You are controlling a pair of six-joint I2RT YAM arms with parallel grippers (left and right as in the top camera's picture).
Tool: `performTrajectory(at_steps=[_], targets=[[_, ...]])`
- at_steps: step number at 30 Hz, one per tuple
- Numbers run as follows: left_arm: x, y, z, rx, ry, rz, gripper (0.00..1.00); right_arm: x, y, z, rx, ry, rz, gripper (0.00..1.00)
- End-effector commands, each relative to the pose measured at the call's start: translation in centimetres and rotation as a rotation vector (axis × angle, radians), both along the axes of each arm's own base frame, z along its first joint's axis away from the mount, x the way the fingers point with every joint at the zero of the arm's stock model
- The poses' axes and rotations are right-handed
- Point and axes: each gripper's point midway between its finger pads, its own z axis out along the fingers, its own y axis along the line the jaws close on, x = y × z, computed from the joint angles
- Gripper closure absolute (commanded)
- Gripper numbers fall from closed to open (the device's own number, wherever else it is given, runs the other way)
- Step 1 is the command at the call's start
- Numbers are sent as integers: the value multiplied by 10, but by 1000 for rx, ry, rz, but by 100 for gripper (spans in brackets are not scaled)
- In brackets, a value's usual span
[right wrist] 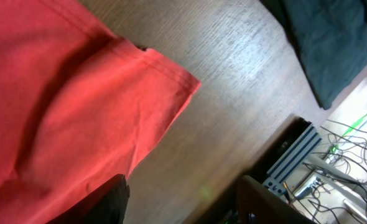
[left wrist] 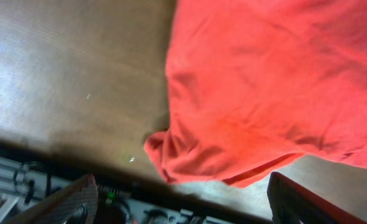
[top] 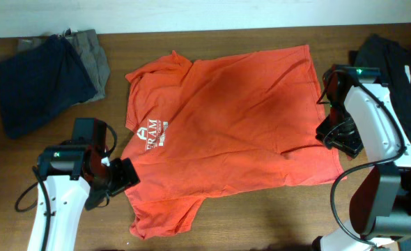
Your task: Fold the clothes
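Left pincer open, empty, at collar end of orange T-shirt; right pincer open, empty, at its hem; table beneath.

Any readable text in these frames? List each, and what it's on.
"TRAM": large white print on the orange T-shirt, overhead view; first letter unsure.
Smaller white lines beneath it: too small to read.
Both wrist views: no text.

left arm: white shell, black wrist, black cable | right arm: white shell, green light | jaws: dark
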Motion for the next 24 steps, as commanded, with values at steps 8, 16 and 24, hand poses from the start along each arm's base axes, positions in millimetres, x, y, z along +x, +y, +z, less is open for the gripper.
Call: performTrajectory(at_steps=[8, 16, 24], targets=[[109, -33, 52, -176, -473, -109, 8, 76, 51, -3, 327, -308, 301, 40], [240, -40, 98, -113, -646, -219, 10, 106, 90, 8, 535, -466, 564, 32], [370, -38, 39, -80, -611, -226, 83, 96, 105, 6, 567, -420, 601, 33]])
